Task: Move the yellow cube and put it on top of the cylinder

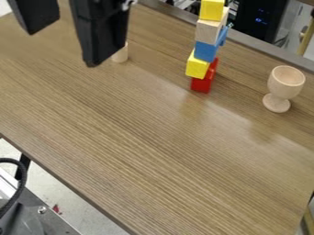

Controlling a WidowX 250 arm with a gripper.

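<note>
While the gripper (61, 48) is hanging over the left part of the tabletop (153, 151), its 2 fingers (101, 30) are standing wide apart, with a clear gap between the tips. The tips are pointing down.

2 yellow cubes are forming part of 1 tower near the far edge of the tabletop. The upper yellow cube (212, 10) is resting at the top, on the wooden block (208, 32). The wooden block is sitting above the blue block (205, 51). The lower yellow cube (197, 67) is occupying the level below the blue block, and the red block (201, 85) is lying at the base. Some blue and red parts are also showing along the side of the tower facing the right edge. Which yellow cube the task is specifying, the view is not telling.

The cylinder (121, 54) is standing upright left of the tower, on the far side of the gripper; 1 finger is hiding part of it, including its top. The cup (285, 82) is standing upright right of the tower, well apart from it, and its mouth is facing up.
</note>
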